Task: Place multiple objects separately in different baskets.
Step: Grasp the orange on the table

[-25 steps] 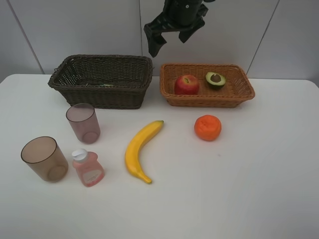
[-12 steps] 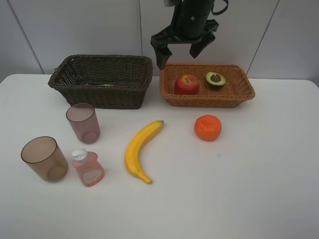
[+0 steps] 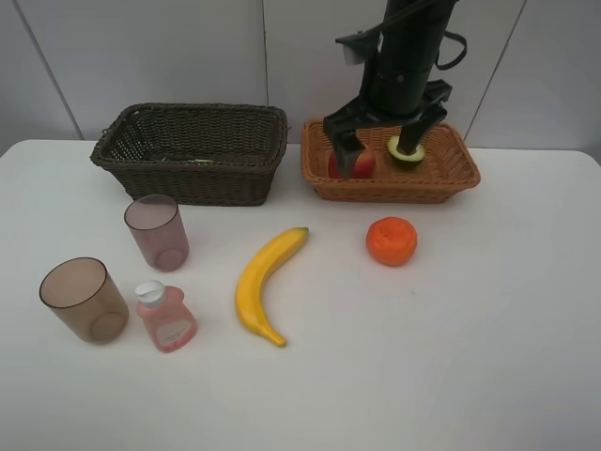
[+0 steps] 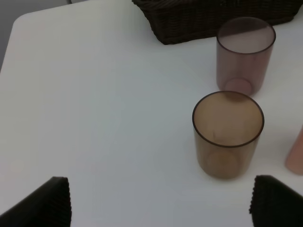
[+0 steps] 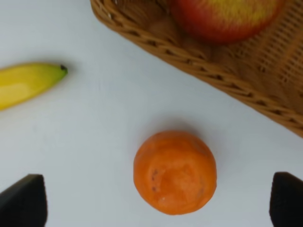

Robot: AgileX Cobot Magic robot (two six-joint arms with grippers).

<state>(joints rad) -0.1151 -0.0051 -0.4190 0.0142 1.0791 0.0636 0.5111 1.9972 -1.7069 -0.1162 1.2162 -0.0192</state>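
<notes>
Starting with the right gripper (image 3: 377,147), I see its jaws spread wide with nothing between them. It hangs over the table in front of the light orange-tan basket (image 3: 451,177). From the high camera, one finger crosses in front of the red apple (image 3: 365,165) and the other in front of the halved avocado (image 3: 403,159). Both fruits lie in that basket, but neither finger touches them.

The orange tangerine (image 3: 392,241) sits on the white table (image 3: 488,357) just outside the basket's front wall, clear of the gripper. The yellow banana (image 3: 263,282) lies to its left, well apart, with its tip pointing toward the baskets.

The left gripper (image 4: 161,208) shows only on its own wrist camera. Its jaws are also fully spread and empty, above bare table near the brownish cup (image 4: 227,137). The pinker cup (image 4: 245,56) stands upright beyond it, near the dark brown basket (image 3: 188,180). The small pink bottle (image 3: 167,318) stands just beside the brownish cup.
</notes>
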